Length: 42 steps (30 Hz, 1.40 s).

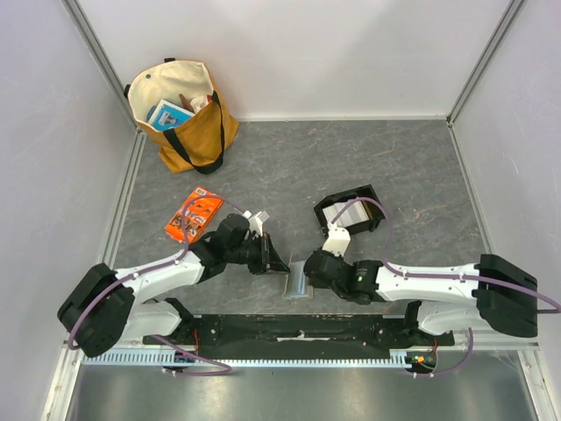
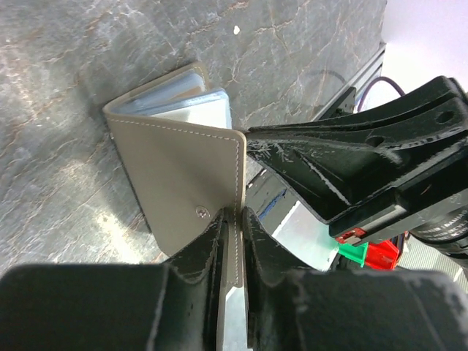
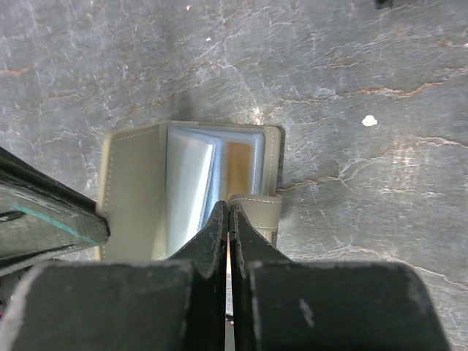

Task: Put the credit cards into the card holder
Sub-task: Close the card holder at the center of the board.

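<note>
Holder (image 1: 298,282) lies on table (image 1: 394,167) at the near edge, between both grippers. Left gripper (image 1: 273,261) is just left of holder, right gripper (image 1: 308,267) at its right side. Tray (image 1: 366,195) sits behind-right of holder with loose cards (image 1: 349,215) in it. Packet (image 1: 193,217) is behind-left of holder, tote (image 1: 203,140) far behind-left.

Left wrist: holder open, front cover lifted off the table. Fingers straddle the cover's free edge beside the stud (image 2: 201,212); pinching it or gone slack, cannot tell. Blue and pale cards sit in sleeves behind the cover. Right gripper's tips meet the cover's top corner.

Right wrist: jaws clenched, tips at the strap (image 3: 256,208) on holder's inner side. Thin pale sliver shows between them; card or not, cannot tell. Tan card (image 3: 238,157) and pale ones sit in clear sleeves just past the tips.

Step, likely: loading holder with cover propped open. Next move probably needs the cover spread while the right arm fetches a card from tray and feeds it edge-first into a free sleeve. Sleeves look floppy, so aim matters.
</note>
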Motion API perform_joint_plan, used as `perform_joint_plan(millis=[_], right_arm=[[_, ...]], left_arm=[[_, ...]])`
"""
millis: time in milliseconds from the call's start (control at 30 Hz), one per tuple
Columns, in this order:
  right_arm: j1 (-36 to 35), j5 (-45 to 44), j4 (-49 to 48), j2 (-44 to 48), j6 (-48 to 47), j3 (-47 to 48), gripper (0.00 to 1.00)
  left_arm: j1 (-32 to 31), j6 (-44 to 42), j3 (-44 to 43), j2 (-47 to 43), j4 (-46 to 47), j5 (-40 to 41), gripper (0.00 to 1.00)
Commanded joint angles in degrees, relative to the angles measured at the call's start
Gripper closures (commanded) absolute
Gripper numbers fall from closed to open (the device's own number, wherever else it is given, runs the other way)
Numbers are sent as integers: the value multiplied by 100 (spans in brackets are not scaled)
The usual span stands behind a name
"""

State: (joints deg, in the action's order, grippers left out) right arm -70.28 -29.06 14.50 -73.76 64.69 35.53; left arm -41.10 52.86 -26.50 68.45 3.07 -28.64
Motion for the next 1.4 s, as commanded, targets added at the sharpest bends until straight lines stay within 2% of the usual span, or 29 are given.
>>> perform_joint_plan(millis=[0,267,500,733,933,1367], right_arm=[[-21,-504,96,423,395,-134,100],[-21,-610,176,626,536,-257,100],[-30,-724,395,748,589,-248,100],[-56,-812,580,766,440,-143,100],[-56,-698,571,556,308,-20,100],[-47,-654,510,450,237,42,100]], left_arm=[[-144,-83,-215,274,229,-107,80],[-346,-57,-496,897,343,8,61],[-592,5,-786,1592,502,25,58],[-662,-4,-698,1997,545,464,58],[-662,14,-707,1506,546,553,57],[-662,-593,-743,680,-694,1387,56]])
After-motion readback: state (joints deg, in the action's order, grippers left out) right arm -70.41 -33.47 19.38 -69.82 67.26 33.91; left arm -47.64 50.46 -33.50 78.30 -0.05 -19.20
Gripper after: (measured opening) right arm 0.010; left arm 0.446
